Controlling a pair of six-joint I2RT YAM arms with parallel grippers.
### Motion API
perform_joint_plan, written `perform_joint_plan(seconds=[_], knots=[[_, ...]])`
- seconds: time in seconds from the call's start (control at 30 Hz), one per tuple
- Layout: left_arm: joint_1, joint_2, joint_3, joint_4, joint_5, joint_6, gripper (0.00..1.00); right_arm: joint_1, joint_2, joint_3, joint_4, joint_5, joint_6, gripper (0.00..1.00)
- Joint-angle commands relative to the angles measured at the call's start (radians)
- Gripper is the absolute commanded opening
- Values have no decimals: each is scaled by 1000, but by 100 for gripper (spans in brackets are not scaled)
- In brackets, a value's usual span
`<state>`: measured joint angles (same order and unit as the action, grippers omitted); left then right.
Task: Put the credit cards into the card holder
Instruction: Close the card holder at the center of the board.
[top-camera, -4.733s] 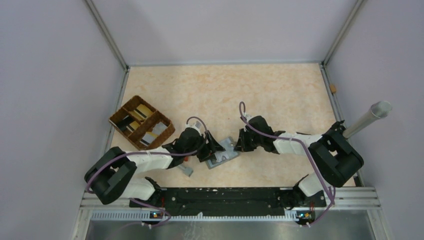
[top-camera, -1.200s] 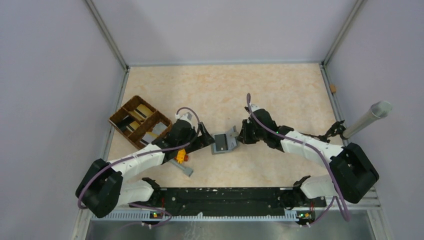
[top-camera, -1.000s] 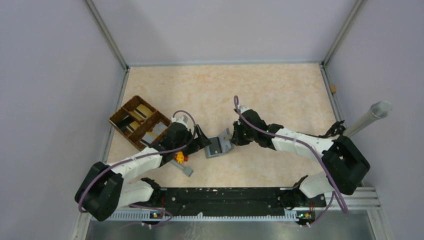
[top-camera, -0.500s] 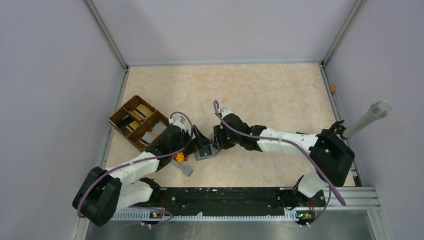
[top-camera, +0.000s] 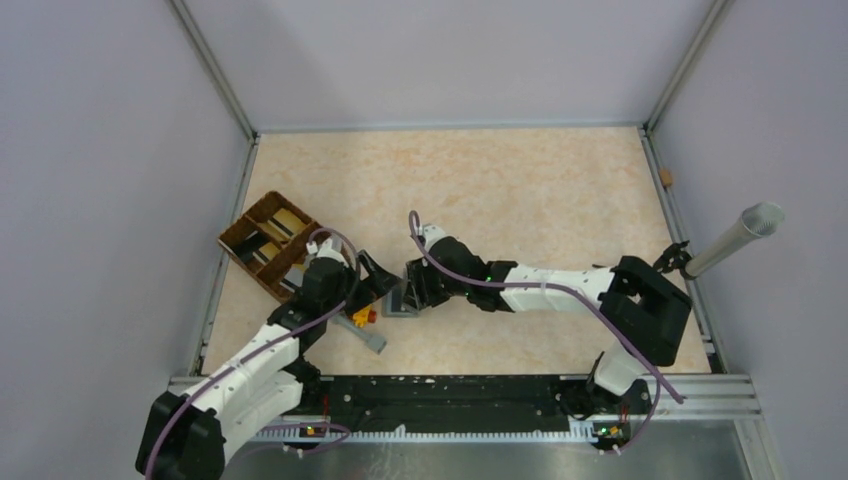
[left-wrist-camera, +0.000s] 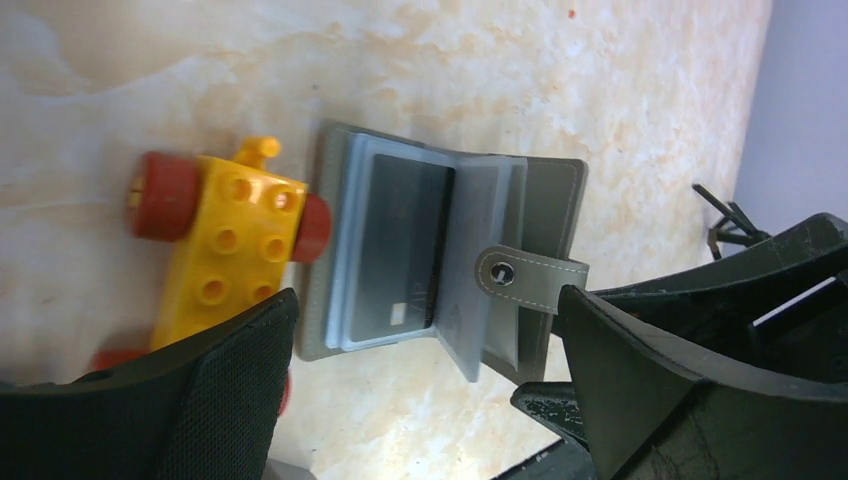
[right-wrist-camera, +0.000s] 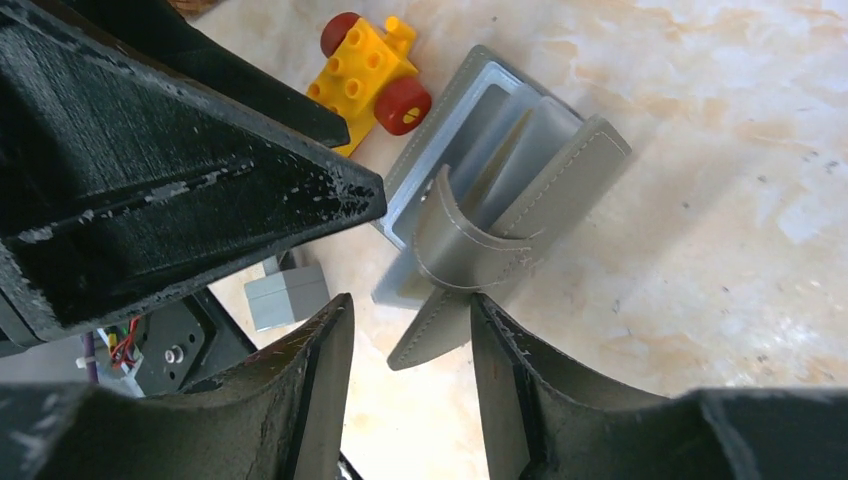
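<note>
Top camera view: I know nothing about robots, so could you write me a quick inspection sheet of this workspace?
Surface: beige marbled table.
Job's things: grey card holder lies open on the table, one dark card in a pocket; more cards sit in the brown tray.
Clutter: yellow toy car close against the holder's edge; grey toy hammer nearby.
Grippers: left gripper wide open over the holder; right gripper open, the holder's strap between its fingers.
Cables: a purple cable runs along each arm; no snag seen.
Surroundings: plain walls; metal tube at the right edge.
</note>
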<state>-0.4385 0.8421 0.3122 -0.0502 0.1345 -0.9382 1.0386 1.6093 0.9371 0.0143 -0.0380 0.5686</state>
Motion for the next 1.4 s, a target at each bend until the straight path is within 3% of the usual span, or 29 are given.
perform_joint_plan(seconds=[0.0, 0.37, 0.77, 0.87, 1.1, 1.37], knots=[[38, -32, 48, -104, -61, 50, 99, 19, 59, 47, 114, -31, -27, 48], [83, 58, 141, -42, 18, 152, 99, 48, 137, 98, 172, -92, -117, 68], [83, 316, 254, -22, 129, 272, 99, 41, -130, -36, 77, 4, -107, 78], [84, 350, 259, -7, 153, 290, 99, 6, -169, -84, 67, 32, -67, 76], [83, 352, 261, -37, 108, 326, 98, -104, -146, -177, 132, 8, 67, 60], [83, 402, 289, -103, 61, 372, 76, -107, 1, -166, 263, -41, 165, 56]])
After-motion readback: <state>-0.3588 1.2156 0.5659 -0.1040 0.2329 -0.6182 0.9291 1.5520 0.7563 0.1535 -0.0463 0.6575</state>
